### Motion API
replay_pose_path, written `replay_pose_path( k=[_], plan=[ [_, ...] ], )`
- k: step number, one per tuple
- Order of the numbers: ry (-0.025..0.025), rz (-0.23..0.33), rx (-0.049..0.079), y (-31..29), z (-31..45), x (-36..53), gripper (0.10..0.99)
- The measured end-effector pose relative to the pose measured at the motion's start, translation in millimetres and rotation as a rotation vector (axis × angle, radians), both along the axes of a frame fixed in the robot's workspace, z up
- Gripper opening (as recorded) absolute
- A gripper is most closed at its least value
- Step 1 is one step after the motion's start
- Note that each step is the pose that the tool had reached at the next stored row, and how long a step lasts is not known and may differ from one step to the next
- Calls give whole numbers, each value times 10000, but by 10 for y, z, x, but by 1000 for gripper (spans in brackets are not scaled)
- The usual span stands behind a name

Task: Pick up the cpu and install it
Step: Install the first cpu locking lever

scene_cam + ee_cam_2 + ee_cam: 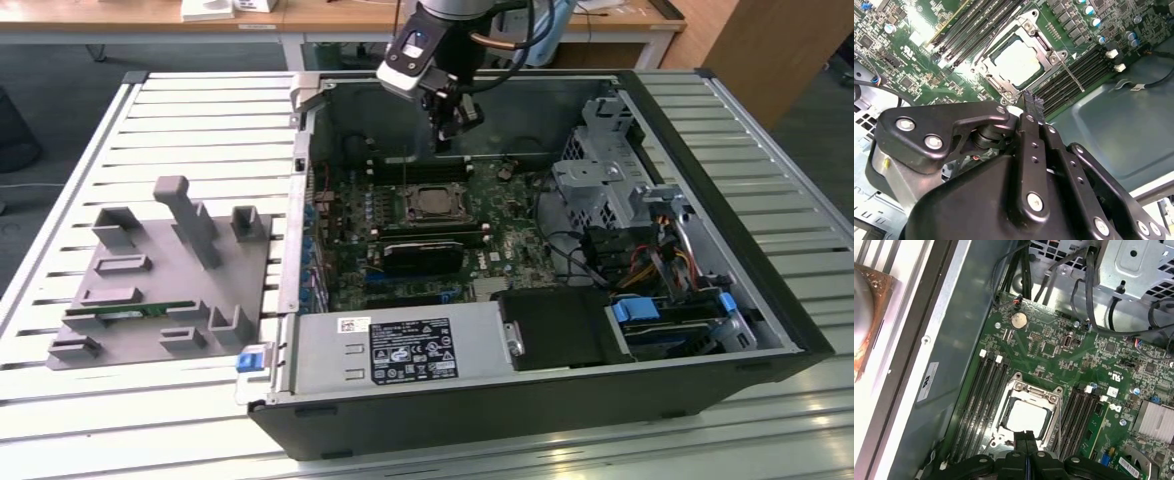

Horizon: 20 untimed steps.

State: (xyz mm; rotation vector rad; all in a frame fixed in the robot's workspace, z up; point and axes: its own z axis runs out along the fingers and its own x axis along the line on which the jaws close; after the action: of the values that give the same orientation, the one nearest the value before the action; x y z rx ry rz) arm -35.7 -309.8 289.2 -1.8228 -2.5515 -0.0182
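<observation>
CPU (1026, 419) first: it already lies flat in its socket (1029, 412) on the motherboard (1064, 365), framed by the metal retention bracket, and your hand (1026, 440) hangs directly above the socket's near edge with nothing in it. In the first wrist view the two fingertips (1021, 437) sit pressed together, no gap visible between them; the second wrist view shows the same closed pair pointing down beside the socket frame.

From here I would judge the placing as done or nearly so, and seating as the part to get right. Check that the chip's edges run parallel to the frame all round and that no corner rides high. Keep the hand vertical and clear of the memory slots (979, 405) flanking the socket on both sides, and of the thin latch lever (1074, 75) lying beside it.

In the exterior view, the arm reaches down into the open computer case (747, 330), and the grey tray (147, 290) stands well apart on the slatted surface (200, 110).
</observation>
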Motion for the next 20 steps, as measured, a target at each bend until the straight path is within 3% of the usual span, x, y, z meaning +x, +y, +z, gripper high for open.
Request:
replay_pose_path(
  k=[20],
  plan=[
    [0,674,0,0,0,0,106]
  ],
)
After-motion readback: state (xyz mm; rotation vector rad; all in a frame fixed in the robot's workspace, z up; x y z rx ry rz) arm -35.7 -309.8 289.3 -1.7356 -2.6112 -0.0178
